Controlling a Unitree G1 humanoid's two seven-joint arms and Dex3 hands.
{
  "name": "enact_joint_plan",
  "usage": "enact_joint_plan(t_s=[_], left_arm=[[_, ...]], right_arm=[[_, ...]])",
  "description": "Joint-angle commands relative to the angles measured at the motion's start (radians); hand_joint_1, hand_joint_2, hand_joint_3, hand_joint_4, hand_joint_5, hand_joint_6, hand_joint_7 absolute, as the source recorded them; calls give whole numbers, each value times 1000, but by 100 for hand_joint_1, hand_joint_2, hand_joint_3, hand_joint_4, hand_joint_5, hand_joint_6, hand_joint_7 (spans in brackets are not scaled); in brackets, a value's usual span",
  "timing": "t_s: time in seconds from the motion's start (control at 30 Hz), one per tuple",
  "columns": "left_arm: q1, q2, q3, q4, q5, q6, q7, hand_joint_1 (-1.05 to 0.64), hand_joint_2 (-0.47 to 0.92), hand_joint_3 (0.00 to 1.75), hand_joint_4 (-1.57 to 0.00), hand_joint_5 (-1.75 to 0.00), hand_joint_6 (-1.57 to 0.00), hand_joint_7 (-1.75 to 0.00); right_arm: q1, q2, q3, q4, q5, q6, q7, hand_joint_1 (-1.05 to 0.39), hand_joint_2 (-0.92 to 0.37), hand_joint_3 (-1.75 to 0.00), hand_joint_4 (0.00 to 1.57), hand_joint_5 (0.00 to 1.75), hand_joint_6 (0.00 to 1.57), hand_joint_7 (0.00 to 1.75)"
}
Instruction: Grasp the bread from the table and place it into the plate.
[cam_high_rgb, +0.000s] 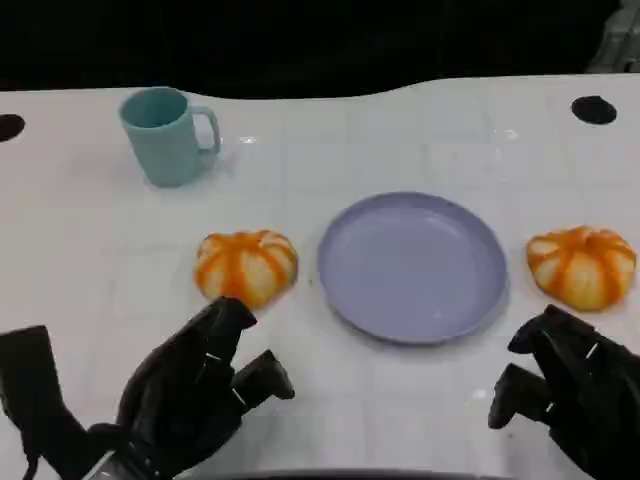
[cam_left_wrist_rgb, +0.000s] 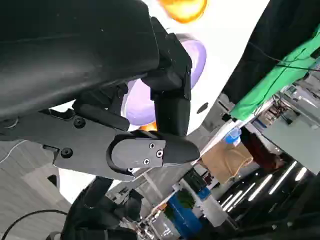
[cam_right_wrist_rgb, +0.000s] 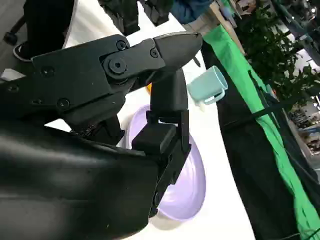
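On the white table (cam_high_rgb: 420, 130) before me sits the round lavender plastic plate (cam_high_rgb: 413, 265), bare, with one orange-and-white striped pumpkin-shaped bread roll (cam_high_rgb: 246, 265) just beside its left rim and a second roll of the same kind (cam_high_rgb: 582, 264) near its right rim. Neither roll is in the plate, so I judge that I am at the very start: the reach before the grasp.

My left hand (cam_high_rgb: 195, 390) hovers just short of the left roll, fingers apart and holding nothing, its fingertips almost at the roll's near edge. My right hand (cam_high_rgb: 570, 385) hovers by the right roll, likewise holding nothing with its fingers loosely apart.

Next I would ease the left hand forward and down over the left roll, close the fingers around its sides without crushing it, lift, and carry it rightward over the plate's rim.

By count: two bread rolls, one plate, and one teal ceramic mug (cam_high_rgb: 165, 135) standing upright well behind the left roll, handle to the right.
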Motion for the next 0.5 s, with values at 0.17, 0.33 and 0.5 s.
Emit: enact_joint_plan(t_s=[0.17,0.33,0.5], left_arm=[[-11,6,7,2,-7,-5,2,-58,92,36,-77,-175,-51,-165],[-9,10,3,3,0,-15,-8,-58,92,38,-77,-175,-51,-166],[-9,9,5,1,-2,-10,-1,-58,92,38,-77,-175,-50,-168]], right_arm=[[8,-10,-13,4,4,-34,5,-66,-92,-10,80,165,73,143],[7,-6,-15,10,11,-41,7,-67,-92,-8,79,167,73,143],[5,-9,-11,12,9,-42,6,-67,-92,-7,80,166,75,142]])
